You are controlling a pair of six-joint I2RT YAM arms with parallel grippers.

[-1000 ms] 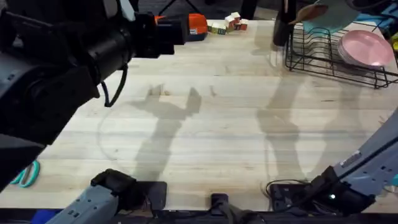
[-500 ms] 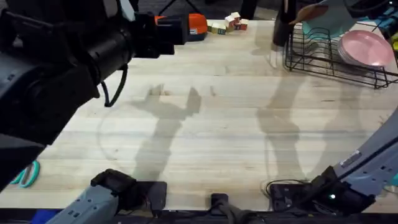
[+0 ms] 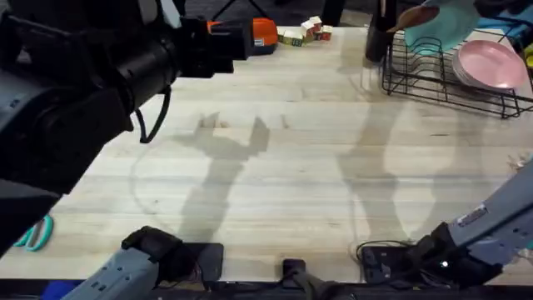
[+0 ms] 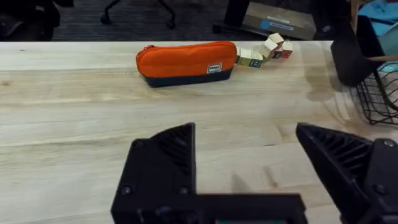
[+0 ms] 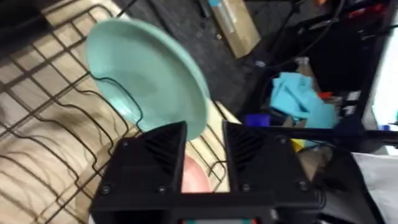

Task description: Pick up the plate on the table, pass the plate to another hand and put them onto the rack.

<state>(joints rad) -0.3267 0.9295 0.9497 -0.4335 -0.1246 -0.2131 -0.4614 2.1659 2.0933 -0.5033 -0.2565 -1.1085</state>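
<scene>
The teal plate (image 5: 149, 74) stands tilted on edge among the wires of the black rack (image 5: 56, 118), just beyond my right gripper (image 5: 204, 134). That gripper's fingers are slightly apart with nothing between them; pink shows through the gap. From overhead, the plate (image 3: 450, 18) sits at the far end of the rack (image 3: 441, 79), at the table's (image 3: 291, 167) back right. My left gripper (image 4: 245, 134) hangs wide open over bare wood near the table's back left, holding nothing. The left arm (image 3: 83, 75) looms large and dark at the upper left.
Pink plates (image 3: 487, 65) lie in the rack. A dark upright object (image 3: 379, 33) stands just left of the rack. An orange pouch (image 4: 186, 61) and several small blocks (image 4: 264, 51) lie along the back edge. Teal scissors (image 3: 33, 233) lie at the front left.
The right arm's lower link has shifted slightly toward the right edge, and the teal plate has edged a little to the right over the rack. The left arm has not moved.
</scene>
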